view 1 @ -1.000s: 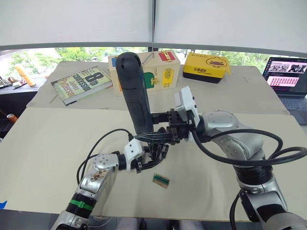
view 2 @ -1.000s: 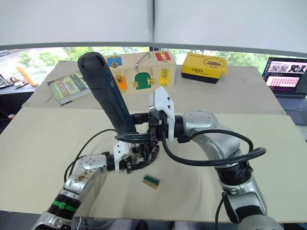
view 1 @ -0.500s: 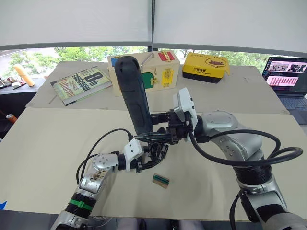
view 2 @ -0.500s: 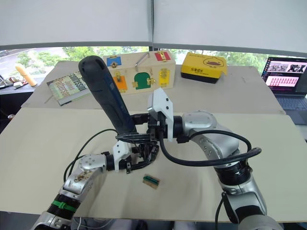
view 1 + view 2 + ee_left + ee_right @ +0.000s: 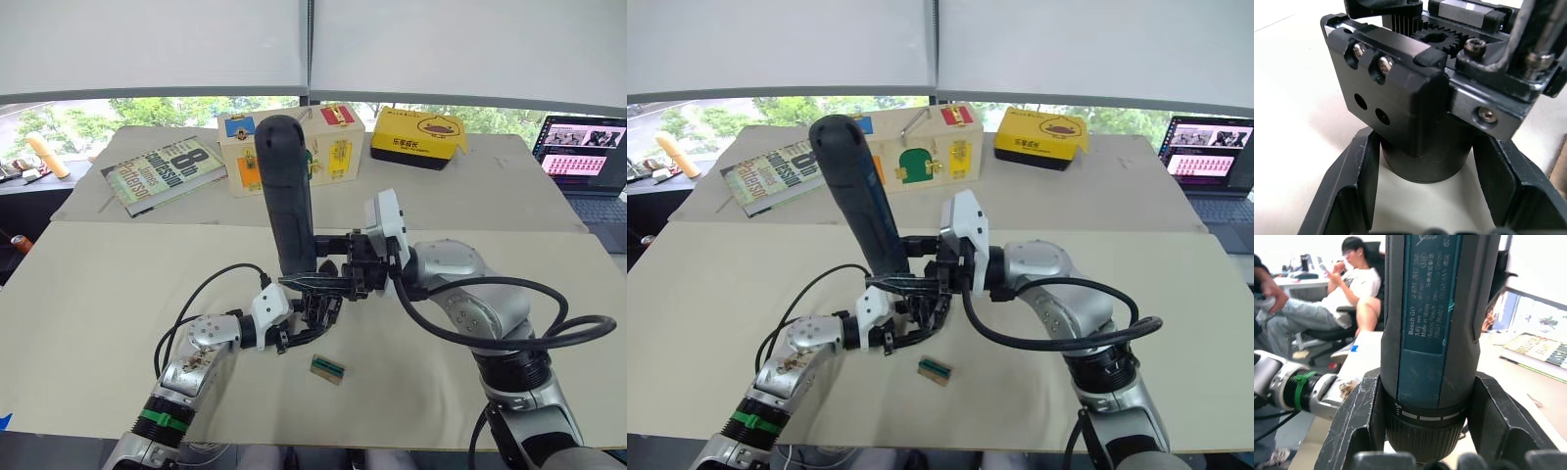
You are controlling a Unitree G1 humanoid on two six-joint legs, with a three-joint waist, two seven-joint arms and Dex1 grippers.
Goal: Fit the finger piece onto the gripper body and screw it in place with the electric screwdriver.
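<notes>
One electric screwdriver [image 5: 290, 196] now more upright, gripper body [image 5: 315, 306] unmoved

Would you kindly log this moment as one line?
right pincer: grips electric screwdriver upright | left pincer: holds gripper body

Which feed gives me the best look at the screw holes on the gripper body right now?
The left wrist view: the gripper body sits close up between the left gripper's fingers, showing two seated screws and two open holes on its black block. In the head views it is a small dark shape under the electric screwdriver, holes unreadable.
</notes>
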